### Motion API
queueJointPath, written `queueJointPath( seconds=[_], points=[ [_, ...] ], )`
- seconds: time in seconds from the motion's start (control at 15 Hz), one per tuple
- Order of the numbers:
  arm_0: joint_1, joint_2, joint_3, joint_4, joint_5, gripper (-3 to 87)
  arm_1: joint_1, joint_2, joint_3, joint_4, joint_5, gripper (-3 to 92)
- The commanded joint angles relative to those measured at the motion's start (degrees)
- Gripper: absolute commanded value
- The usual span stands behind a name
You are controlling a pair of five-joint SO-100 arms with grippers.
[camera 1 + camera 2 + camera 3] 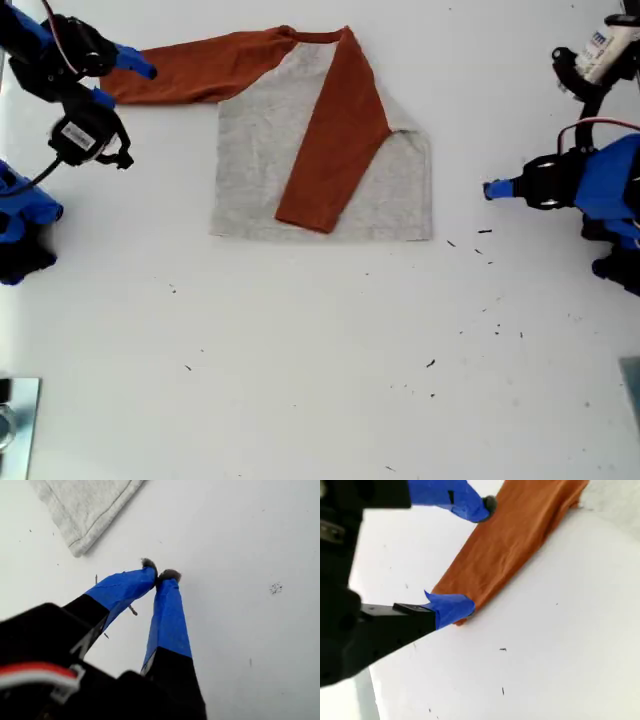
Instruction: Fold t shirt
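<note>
Inspection of the t shirt point(325, 150): it lies flat on the white table point(300, 380), grey body spread, one rust-orange sleeve point(335, 135) already folded diagonally across the body. The other sleeve point(195, 68) lies stretched out straight from the shoulder, its cuff end between the jaws of my second gripper point(462, 555).

My second gripper's jaws stand spread wide. One blue-taped tip is over the far edge of that sleeve, the other at the cuff's near edge. No cloth is pinched. Whether the lower tip touches the cloth I cannot tell.

My first gripper point(161, 575) has its jaws pressed together on nothing, hovering over bare table. The hem corner point(77, 547) of the grey body lies ahead of those tips and to one side, apart from them.

Judgement: the step in hand is taking the outstretched sleeve at its cuff and folding it across the body to match the first. To do it well:
- Seat the lower jaw fully under both layers of the cuff before closing.
- Lift only enough to clear the cloth.
- Carry the cuff toward the hem, so the two sleeves cross evenly.

Risk: a shallow pinch may slip, or may drag the body askew.
</note>
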Motion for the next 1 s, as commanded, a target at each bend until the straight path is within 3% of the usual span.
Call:
queueJointPath(
  seconds=[0.0,0.4,0.67,0.8,0.93],
  points=[
    [-7.0,-1.3,5.9,-7.3,2.1,27.5,-0.6,0.9,3.0,0.0,-0.3,3.5],
    [-16.0,-6.5,13.1,-19.2,3.0,26.3,-1.1,0.9,3.1,0.4,0.2,3.5],
    [-20.2,-18.6,10.5,-28.5,5.9,9.6,-2.0,0.9,3.1,0.8,1.1,3.5],
    [-20.4,-21.0,7.3,-29.0,7.0,-0.3,-2.5,0.9,3.1,1.1,1.7,3.5],
    [-18.5,-14.9,6.7,-27.1,7.3,-0.3,-2.7,0.9,3.1,1.2,2.2,3.5]
  ],
)
